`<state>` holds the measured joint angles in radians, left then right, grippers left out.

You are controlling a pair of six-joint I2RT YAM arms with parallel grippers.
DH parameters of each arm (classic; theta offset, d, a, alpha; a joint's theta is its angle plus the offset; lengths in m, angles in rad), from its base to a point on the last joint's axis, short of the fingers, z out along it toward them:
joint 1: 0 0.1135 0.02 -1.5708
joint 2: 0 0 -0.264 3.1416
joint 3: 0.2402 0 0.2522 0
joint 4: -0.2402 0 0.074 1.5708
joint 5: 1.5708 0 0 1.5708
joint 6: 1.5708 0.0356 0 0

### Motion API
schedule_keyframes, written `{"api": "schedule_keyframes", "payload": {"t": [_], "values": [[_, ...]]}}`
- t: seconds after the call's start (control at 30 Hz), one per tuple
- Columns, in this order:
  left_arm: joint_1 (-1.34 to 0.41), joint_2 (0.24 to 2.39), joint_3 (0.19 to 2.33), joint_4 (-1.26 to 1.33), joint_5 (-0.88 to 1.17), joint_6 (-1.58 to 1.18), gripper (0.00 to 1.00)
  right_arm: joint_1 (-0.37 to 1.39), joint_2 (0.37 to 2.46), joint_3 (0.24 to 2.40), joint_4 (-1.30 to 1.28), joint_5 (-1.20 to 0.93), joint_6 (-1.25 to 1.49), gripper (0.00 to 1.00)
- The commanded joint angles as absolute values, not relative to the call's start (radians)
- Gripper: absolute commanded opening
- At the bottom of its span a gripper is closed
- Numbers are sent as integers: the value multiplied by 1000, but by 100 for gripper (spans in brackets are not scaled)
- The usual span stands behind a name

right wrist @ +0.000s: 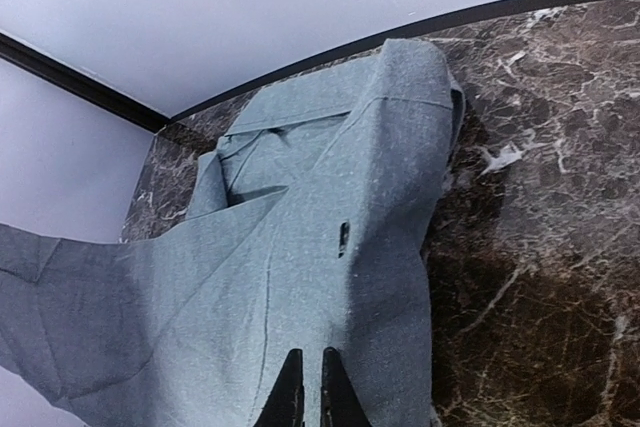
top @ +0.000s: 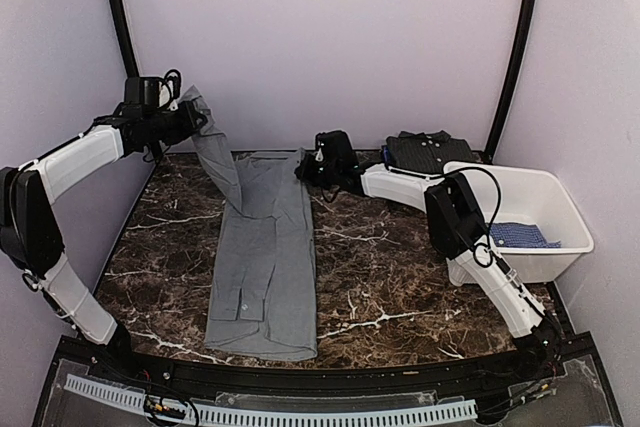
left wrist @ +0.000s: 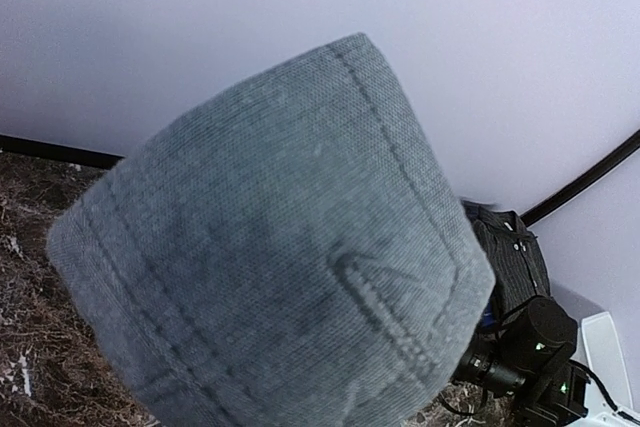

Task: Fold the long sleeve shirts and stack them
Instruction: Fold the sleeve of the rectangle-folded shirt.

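A mid-grey long sleeve shirt lies lengthwise on the dark marble table, folded into a narrow strip. Its left sleeve rises off the table to my left gripper, which is shut on the cuff. That cuff fills the left wrist view and hides the fingers. My right gripper is shut, pinching the grey cloth at the shirt's far right edge. A blue dotted shirt lies in the white tub.
A dark folded shirt sits at the back of the table, just behind the right arm. The tub stands at the right edge. Pale walls and black frame poles close in the back and sides.
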<state>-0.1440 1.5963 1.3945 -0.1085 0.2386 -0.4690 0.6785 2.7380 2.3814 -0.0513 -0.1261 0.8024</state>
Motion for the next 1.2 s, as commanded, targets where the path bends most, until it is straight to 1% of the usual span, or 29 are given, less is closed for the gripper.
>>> {"api": "schedule_keyframes", "payload": {"t": [0.0,0.17,0.37,0.47,0.63,0.73,0.9,1.17], "values": [[-154,1538,1391,-125,313,-440,1,663,2775,2379,-83,-50,742,6],[-164,1526,1380,-128,331,-421,1,666,2765,2383,-145,-37,678,7],[-167,1513,1378,-132,353,-401,2,667,2696,2403,-222,25,573,14],[-168,1504,1377,-133,369,-391,2,671,2649,2400,-252,50,538,15],[-182,1482,1348,-77,490,-340,3,688,2555,2373,-289,81,506,17],[-215,1481,1345,-85,540,-301,5,696,2492,2338,-307,91,494,19],[-275,1514,1345,-203,601,-233,5,703,2389,2279,-346,86,490,20],[-395,1557,1271,-389,673,-161,4,723,2218,2088,-385,117,471,20]]}}
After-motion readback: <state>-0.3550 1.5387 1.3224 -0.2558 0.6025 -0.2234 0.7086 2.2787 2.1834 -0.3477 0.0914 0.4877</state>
